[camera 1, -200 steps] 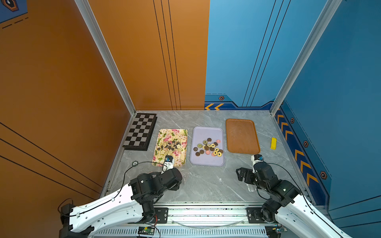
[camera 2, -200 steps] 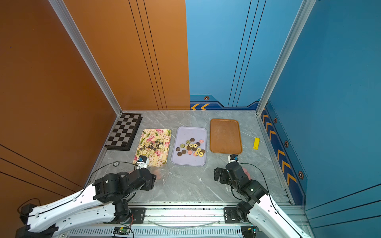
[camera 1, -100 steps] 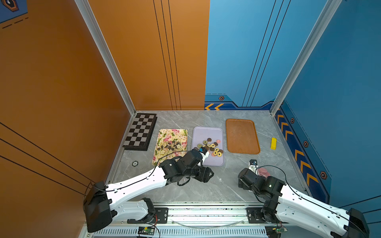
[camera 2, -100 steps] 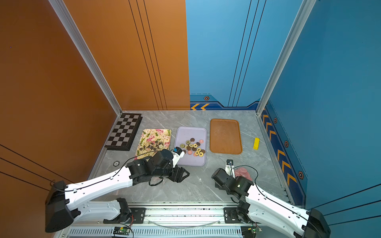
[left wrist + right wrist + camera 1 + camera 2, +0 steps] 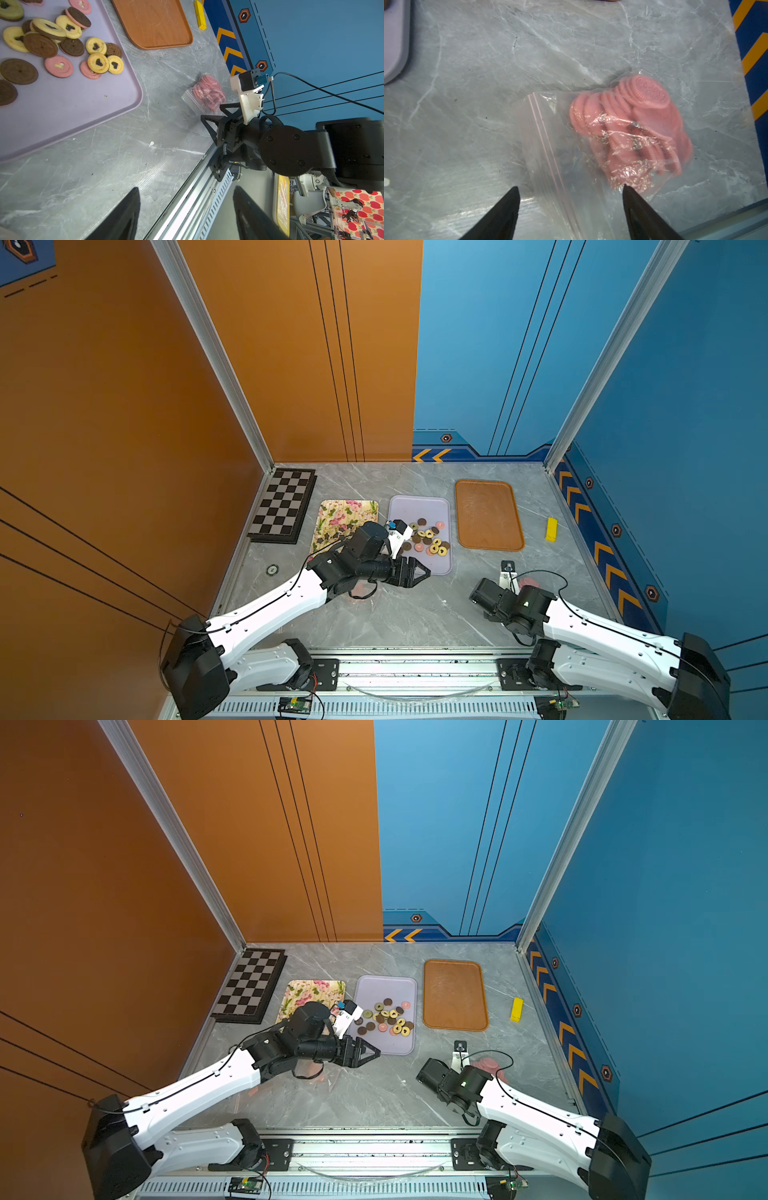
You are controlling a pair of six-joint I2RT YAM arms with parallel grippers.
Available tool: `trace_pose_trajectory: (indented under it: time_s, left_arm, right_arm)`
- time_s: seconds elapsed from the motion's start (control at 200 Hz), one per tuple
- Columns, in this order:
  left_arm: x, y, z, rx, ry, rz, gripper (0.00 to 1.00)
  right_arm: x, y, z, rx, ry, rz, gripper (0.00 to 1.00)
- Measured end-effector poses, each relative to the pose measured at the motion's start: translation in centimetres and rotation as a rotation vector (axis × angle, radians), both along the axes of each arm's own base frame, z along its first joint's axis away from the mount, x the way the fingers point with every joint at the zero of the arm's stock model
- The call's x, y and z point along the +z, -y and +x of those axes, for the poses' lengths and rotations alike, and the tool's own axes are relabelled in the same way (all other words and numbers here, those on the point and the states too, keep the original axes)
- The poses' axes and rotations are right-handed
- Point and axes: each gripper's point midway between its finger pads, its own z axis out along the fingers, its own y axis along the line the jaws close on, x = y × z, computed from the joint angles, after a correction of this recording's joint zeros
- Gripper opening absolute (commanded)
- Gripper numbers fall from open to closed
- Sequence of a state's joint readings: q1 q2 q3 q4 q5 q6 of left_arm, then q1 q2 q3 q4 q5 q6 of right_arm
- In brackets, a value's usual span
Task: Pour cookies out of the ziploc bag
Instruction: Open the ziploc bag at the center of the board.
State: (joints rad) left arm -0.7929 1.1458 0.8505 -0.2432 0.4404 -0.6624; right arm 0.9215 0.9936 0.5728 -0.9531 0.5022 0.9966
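Observation:
The ziploc bag (image 5: 550,145), clear with a pink zip line, lies flat on the grey table at the right front (image 5: 528,581) (image 5: 490,1065) (image 5: 199,99). Pink round cookies (image 5: 643,116) are piled in its closed end. My right gripper (image 5: 571,188) (image 5: 482,594) is open and low over the bag, its fingertips (image 5: 512,195) standing to either side of the zip end. More cookies (image 5: 428,537) (image 5: 62,41), brown, yellow-ringed and pink, lie loose on a lavender tray (image 5: 419,506). My left gripper (image 5: 422,571) (image 5: 187,189) hangs open and empty by that tray's front edge.
A floral tray (image 5: 353,510) with dark cookies sits left of the lavender one, and a bare wooden tray (image 5: 488,514) to its right. There is a chessboard (image 5: 284,506) at the back left and a yellow block (image 5: 551,529) near the right wall. Crumpled clear plastic (image 5: 328,1077) lies under my left arm.
My left arm has swung out from the front left to the lavender tray's front edge. My right arm has dropped low over the bag, and its fingers have drawn closer together.

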Motion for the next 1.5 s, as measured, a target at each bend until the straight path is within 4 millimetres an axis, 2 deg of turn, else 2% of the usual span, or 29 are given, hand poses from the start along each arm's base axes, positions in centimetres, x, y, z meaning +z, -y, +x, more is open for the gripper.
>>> trace_pose_trajectory:
  time_s: [0.185, 0.33, 0.466, 0.731, 0.786, 0.911, 1.131, 1.341, 1.502]
  left_arm:
    - [-0.3, -1.0, -0.1, 0.033, -0.034, -0.019, 0.72]
    - [-0.2, -1.5, 0.6, 0.056, -0.049, -0.031, 0.72]
    - [-0.1, -1.8, 0.8, 0.061, -0.061, -0.041, 0.72]
    - [-0.5, -2.4, 0.9, 0.067, -0.085, -0.049, 0.72]
    - [-0.5, -2.4, 0.9, 0.067, -0.088, -0.05, 0.72]
    - [-0.5, -2.4, 0.9, 0.065, -0.09, -0.05, 0.72]
    - [-0.7, -2.4, 0.9, 0.065, -0.092, -0.047, 0.72]
    - [-0.9, -2.3, 1.4, 0.038, -0.047, -0.026, 0.71]
    - [1.1, -1.6, 2.8, -0.008, 0.074, -0.01, 0.68]
  right_arm:
    - [-0.3, -0.4, -0.2, 0.023, -0.078, -0.107, 0.75]
    - [-0.5, -0.7, -0.3, 0.032, -0.116, -0.168, 0.69]
    - [-0.5, -0.3, -0.3, 0.021, -0.121, -0.187, 0.58]
    - [-1.0, 0.4, -0.6, 0.006, -0.163, -0.232, 0.59]
    - [-1.1, 0.4, -0.7, 0.009, -0.169, -0.241, 0.57]
    - [-1.5, 0.5, -0.8, 0.02, -0.19, -0.268, 0.4]
    - [-1.8, 0.5, -0.9, 0.041, -0.216, -0.287, 0.0]
    - [-1.6, 0.5, -0.7, 0.043, -0.225, -0.277, 0.0]
    - [-0.5, 0.0, -0.1, 0.039, -0.193, -0.185, 0.0]
